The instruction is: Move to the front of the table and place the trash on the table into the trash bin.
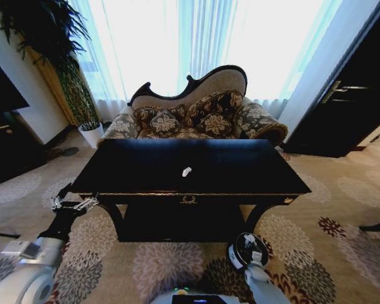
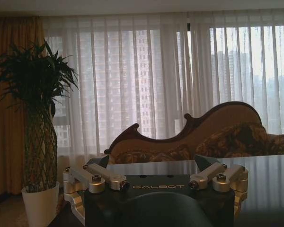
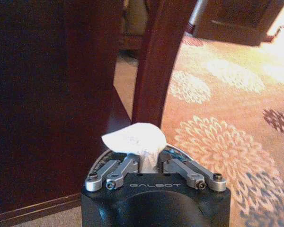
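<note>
The glossy black table (image 1: 240, 168) stands straight ahead, with one white paper wad of trash (image 1: 187, 171) lying near the middle of its top. Below the table's front right, the small round black trash bin (image 1: 242, 246) sits on the carpet. My right gripper (image 1: 256, 258) hangs over it, and in the right wrist view that gripper (image 3: 146, 161) is shut on another white paper wad (image 3: 135, 139), just in front of a table leg (image 3: 154, 61). My left gripper (image 1: 75, 204) is open and empty at the table's front left corner, higher than the table top (image 2: 265, 179).
A patterned sofa (image 1: 196, 114) stands right behind the table. A tall plant in a white pot (image 1: 92, 133) is at the back left, a dark cabinet (image 1: 3, 139) at the left wall, and a dark door (image 1: 348, 107) at the right. Open carpet lies to the right.
</note>
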You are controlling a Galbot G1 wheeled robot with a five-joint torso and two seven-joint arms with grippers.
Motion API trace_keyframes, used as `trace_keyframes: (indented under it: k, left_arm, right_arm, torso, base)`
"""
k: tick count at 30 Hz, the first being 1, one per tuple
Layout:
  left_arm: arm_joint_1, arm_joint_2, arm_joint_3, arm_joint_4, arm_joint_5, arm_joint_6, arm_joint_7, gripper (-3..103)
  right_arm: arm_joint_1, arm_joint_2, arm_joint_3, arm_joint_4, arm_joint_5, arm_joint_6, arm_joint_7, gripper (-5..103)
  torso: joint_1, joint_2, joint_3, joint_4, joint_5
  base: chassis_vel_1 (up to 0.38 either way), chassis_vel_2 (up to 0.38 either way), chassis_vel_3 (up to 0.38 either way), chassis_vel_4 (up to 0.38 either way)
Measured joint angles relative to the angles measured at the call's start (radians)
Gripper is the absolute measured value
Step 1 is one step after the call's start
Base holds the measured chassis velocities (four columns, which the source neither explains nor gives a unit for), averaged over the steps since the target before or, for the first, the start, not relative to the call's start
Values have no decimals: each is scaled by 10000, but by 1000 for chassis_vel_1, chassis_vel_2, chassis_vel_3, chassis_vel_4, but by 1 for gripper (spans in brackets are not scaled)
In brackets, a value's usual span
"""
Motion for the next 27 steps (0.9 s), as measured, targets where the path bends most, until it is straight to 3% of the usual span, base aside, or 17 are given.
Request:
trace_keyframes:
  k: [8,10,13,16,19,27]
  left_arm:
    - [0,0,0,0,0,0,0,100]
    - [0,0,0,0,0,0,0,100]
    - [0,0,0,0,0,0,0,100]
    - [0,0,0,0,0,0,0,100]
    - [0,0,0,0,0,0,0,100]
    - [0,0,0,0,0,0,0,100]
  right_arm:
    - [128,23,79,-174,603,-280,38,56]
    - [124,31,79,-166,608,-289,40,56]
    - [64,41,81,-57,609,-307,44,71]
    - [3,33,65,51,610,-315,43,77]
    - [-108,23,40,274,611,-333,41,93]
    - [-770,39,-63,1141,469,-114,40,100]
  torso:
    - [0,0,0,1,2]
    - [0,0,0,1,2]
    - [0,0,0,1,0]
    - [-1,0,0,0,-1]
    - [0,1,0,1,-1]
    - [-1,1,-1,2,-1]
  base:
    - [0,0,0,0]
    - [0,0,0,0]
    - [0,0,0,0]
    - [0,0,0,0]
    - [0,0,0,0]
    - [0,0,0,0]
